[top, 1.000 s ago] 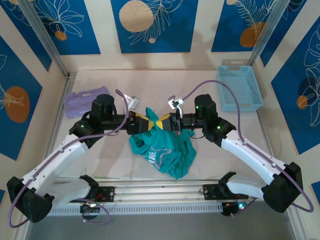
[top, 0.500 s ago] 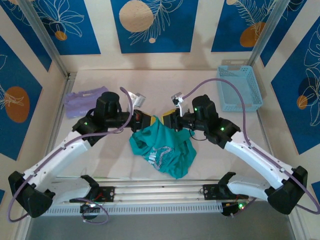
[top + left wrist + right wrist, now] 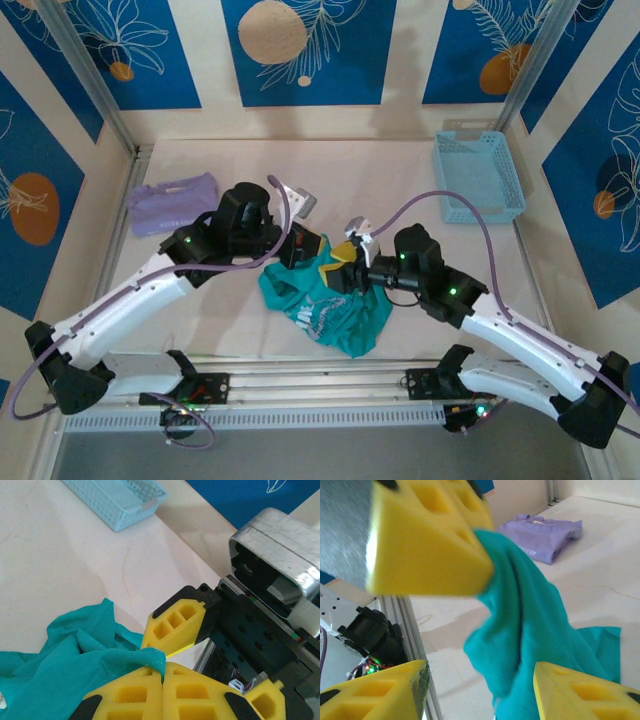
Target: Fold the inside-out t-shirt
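Basically, left claw (image 3: 162,674) has its pads pressed together, clamped on a teal edge of the inside-out t-shirt (image 3: 335,310). Right claw (image 3: 480,675) has its fingers apart, straddling the hanging cloth just beside it. The shirt is bunched on the table (image 3: 380,170), with its far edge lifted. Blue basket (image 3: 478,177) sits well right of the shirt, mesh floor visible. Lavender garment (image 3: 172,203) lies folded well left of the shirt.

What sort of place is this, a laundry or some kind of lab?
Probably a robot test booth, not a laundry: a left arm and right arm bolted to a table walled by blue patterned panels, handling one teal t-shirt.
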`<state>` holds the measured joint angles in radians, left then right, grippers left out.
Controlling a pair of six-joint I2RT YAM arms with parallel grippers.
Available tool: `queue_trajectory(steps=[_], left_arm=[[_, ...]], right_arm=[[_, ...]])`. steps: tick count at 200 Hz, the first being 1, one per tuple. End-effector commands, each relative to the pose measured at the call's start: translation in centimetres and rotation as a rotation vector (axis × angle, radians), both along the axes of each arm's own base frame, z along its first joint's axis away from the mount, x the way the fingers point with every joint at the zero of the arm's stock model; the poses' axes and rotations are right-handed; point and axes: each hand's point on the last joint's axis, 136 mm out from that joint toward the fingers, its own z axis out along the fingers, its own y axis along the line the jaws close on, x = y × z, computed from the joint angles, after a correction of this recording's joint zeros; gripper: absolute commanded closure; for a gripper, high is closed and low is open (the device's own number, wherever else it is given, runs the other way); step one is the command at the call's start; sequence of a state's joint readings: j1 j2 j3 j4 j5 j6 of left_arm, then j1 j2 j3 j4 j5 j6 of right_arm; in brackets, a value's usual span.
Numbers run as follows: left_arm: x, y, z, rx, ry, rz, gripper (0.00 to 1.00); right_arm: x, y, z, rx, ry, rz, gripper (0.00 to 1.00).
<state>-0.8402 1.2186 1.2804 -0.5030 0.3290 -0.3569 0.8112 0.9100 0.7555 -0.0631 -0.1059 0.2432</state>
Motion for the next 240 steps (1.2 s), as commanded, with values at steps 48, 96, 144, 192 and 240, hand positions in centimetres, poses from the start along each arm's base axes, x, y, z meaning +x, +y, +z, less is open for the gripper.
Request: queue_trajectory(steps=[48, 96, 144, 192, 240], left_arm=[[0.4, 0.8, 3.1, -0.058, -0.067, 0.036, 1.00], [2.2, 4.2, 1.3, -0.044, -0.069, 0.159, 0.68], [2.3, 4.9, -1.4, 0.019, -0.046, 0.179, 0.53], [4.4, 4.5, -2.0, 0.055, -0.024, 0.251, 0.45], [6.1, 3.4, -2.6, 0.051, 0.001, 0.264, 0.48]], right_arm=[[2.6, 0.1, 1.7, 0.073, -0.032, -0.076, 1.00], [1.1, -1.0, 3.2, 0.192, 0.049, 0.098, 1.00], [1.3, -1.6, 3.5, 0.208, 0.065, 0.119, 1.00], [1.2, -1.6, 3.4, 0.206, 0.067, 0.128, 1.00], [0.8, -1.5, 3.1, 0.194, 0.058, 0.147, 1.00]])
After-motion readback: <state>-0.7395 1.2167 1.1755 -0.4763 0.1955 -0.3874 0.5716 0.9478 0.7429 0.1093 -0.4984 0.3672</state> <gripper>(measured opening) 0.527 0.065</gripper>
